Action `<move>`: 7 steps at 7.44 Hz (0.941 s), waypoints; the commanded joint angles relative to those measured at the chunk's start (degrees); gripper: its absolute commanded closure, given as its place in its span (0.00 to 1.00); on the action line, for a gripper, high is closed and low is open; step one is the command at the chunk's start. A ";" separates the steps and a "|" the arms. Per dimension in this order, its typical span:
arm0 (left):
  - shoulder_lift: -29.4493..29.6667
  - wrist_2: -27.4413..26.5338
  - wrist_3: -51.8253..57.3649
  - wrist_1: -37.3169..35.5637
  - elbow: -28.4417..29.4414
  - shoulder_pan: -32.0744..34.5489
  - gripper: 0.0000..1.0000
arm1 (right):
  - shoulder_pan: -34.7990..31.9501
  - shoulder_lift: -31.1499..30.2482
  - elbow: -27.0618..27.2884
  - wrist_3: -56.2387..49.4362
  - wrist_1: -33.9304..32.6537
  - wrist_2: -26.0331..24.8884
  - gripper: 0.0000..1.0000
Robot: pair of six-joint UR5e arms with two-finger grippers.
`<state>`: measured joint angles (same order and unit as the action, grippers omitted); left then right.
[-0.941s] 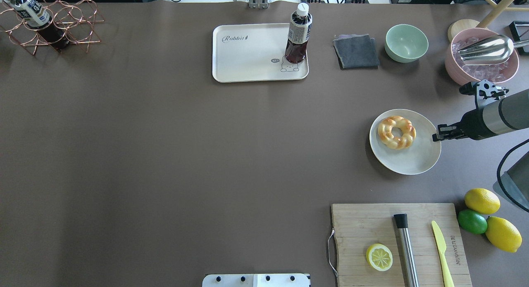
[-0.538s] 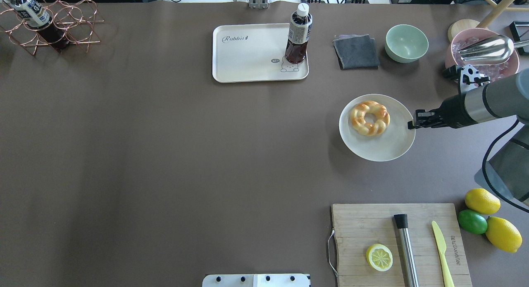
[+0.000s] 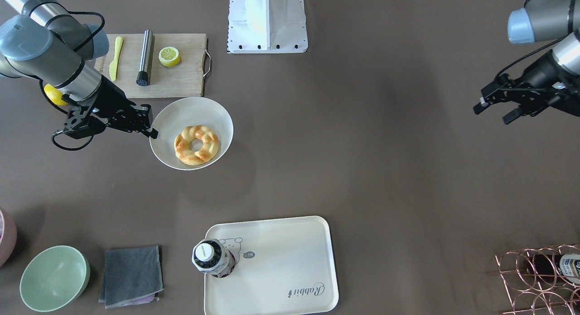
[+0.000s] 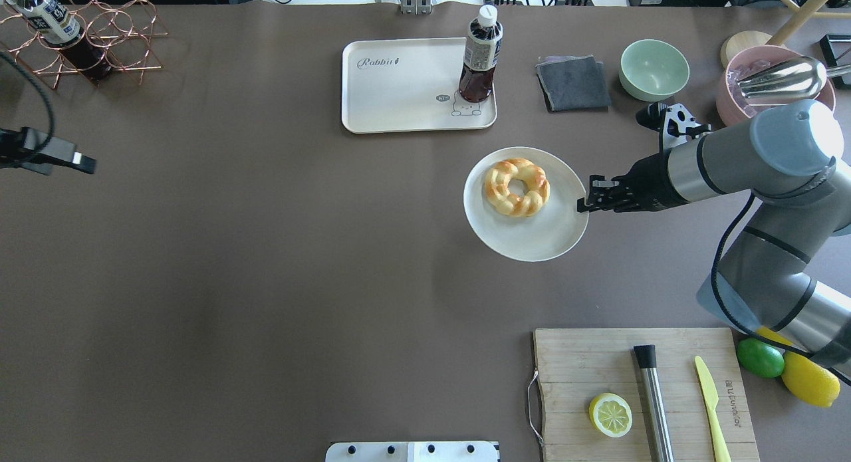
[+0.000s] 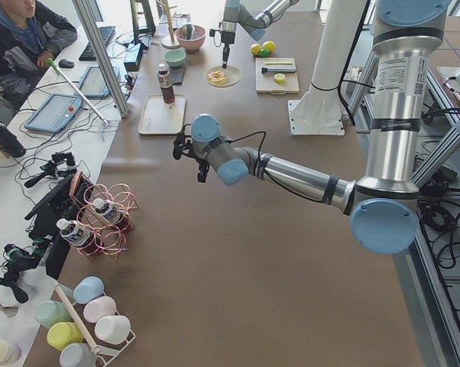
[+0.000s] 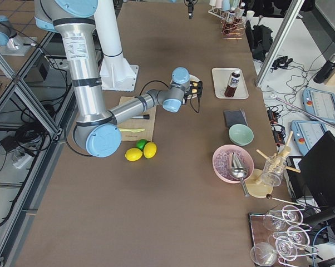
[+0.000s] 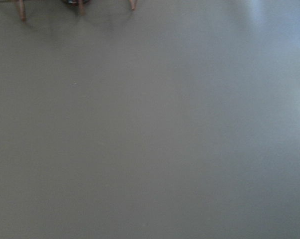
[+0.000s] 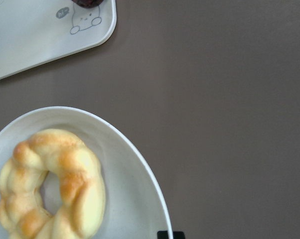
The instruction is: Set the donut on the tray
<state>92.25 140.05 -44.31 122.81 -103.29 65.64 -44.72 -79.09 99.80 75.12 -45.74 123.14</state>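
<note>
Brown counter point(image 4: 266, 249): donut point(image 4: 516, 187) on round plate point(image 4: 538, 236), tray point(image 4: 399, 90) at its 11 o'clock seen overhead. Plate rim pinched by right end effector point(image 4: 584, 204); left end effector point(image 3: 491, 115) spread.

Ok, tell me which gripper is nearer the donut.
Right. The right gripper clamps the plate under the donut; the left gripper hangs far across the table.

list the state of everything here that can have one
round white plate: rim pinched by right claw
right claw: shut on plate rim
golden twisted ring donut: lying on plate, not on cream rectangular tray
cream rectangular tray: flat on table, holds only dark drink bottle
dark drink bottle: upright, capped, on tray corner
left claw: open, empty
pale green bowl: upright, empty
</note>
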 commanded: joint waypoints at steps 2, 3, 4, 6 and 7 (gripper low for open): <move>13.63 -9.04 -28.76 -0.11 -4.10 -19.08 0.03 | 7.08 7.79 6.09 4.15 -13.18 -6.22 1.00; 16.18 -14.66 -33.51 -0.29 -3.94 -25.67 0.03 | 8.93 11.73 6.81 4.85 -18.45 -8.68 1.00; 17.86 -18.46 -36.17 -0.38 -4.03 -28.87 0.03 | 9.99 14.99 6.81 5.21 -23.03 -9.75 1.00; 19.36 -19.11 -37.78 -3.34 -4.38 -30.03 0.04 | 12.54 16.78 6.90 5.21 -25.36 -13.17 1.00; 19.80 -19.55 -37.78 -4.50 -4.38 -30.48 0.07 | 13.68 17.13 6.81 5.21 -25.45 -15.10 1.00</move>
<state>110.99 121.44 -81.55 120.65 -107.54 36.36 -33.08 -62.94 106.62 80.30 -70.28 111.04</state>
